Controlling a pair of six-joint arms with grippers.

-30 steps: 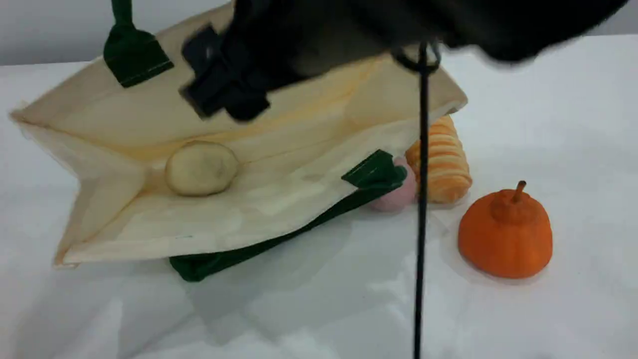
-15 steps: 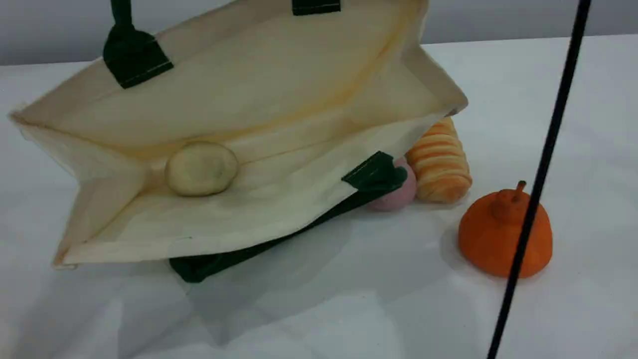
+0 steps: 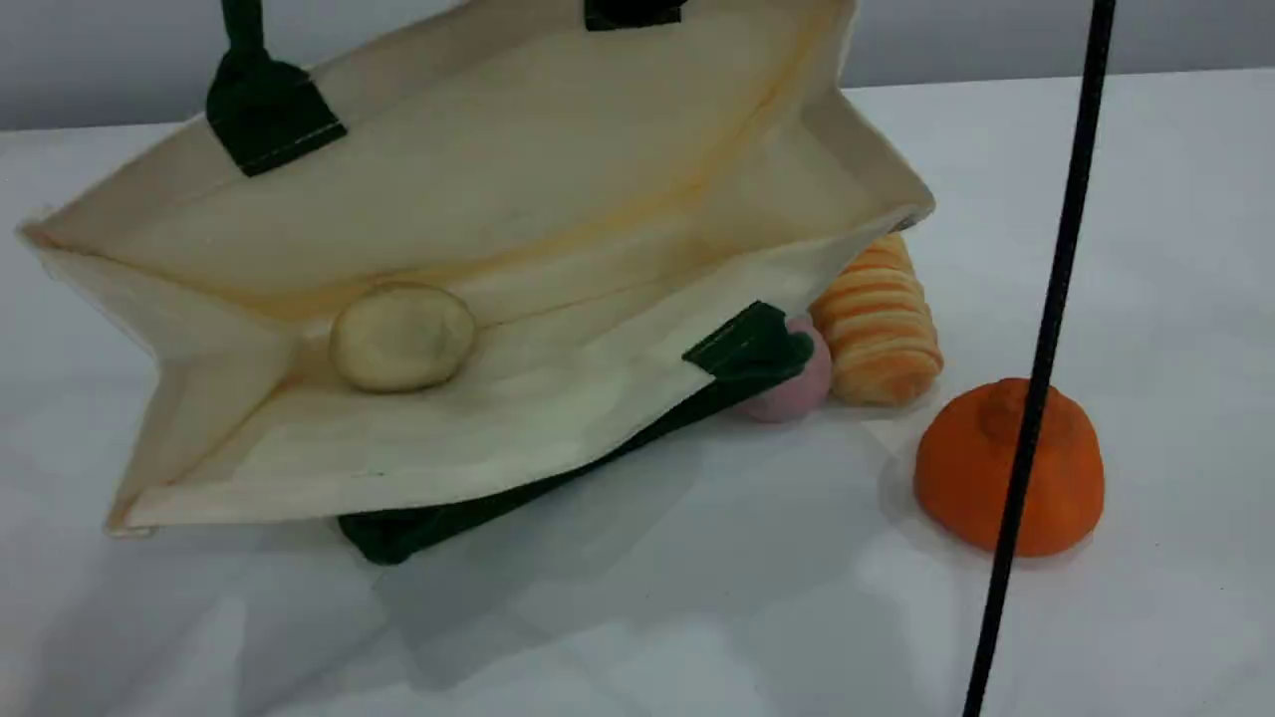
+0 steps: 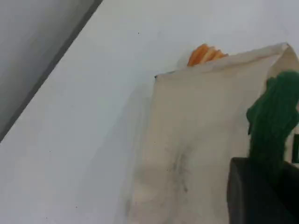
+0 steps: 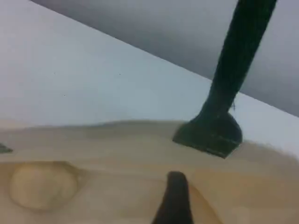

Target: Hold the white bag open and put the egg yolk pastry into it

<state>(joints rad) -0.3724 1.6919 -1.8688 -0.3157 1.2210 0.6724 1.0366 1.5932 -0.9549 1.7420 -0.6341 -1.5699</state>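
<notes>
Scene view first: the white bag (image 3: 518, 179) lies on its side on the table (image 3: 697, 617), mouth gaping toward the camera, and the egg yolk pastry (image 3: 402, 336) is inside, resting on the lower wall near the back fold. One green rope handle (image 3: 242, 35) runs straight up out of frame, keeping the upper wall raised. Tucked against the bag's right corner are the pink ball (image 3: 805, 386) and striped roll (image 3: 877, 319); the orange pumpkin (image 3: 996, 478) sits apart, crossed by a black cable (image 3: 1046, 329). A second ago the right arm was a dark blur over the bag; now it's out of this view and the cable has swung right, while bag and pastry haven't budged. Left wrist view: the left gripper (image 4: 264, 186) is clamped on the bag by that rope handle, canvas hanging below. Right wrist view: the right gripper (image 5: 175, 210) shows one fingertip above the bag, spread wide and carrying nothing, pastry down at lower left. The danger, as I read it: with the mouth this low, a jerk on the handle could tip the floor and roll the pastry out, and a slipped grip would drop the wall onto it.
</notes>
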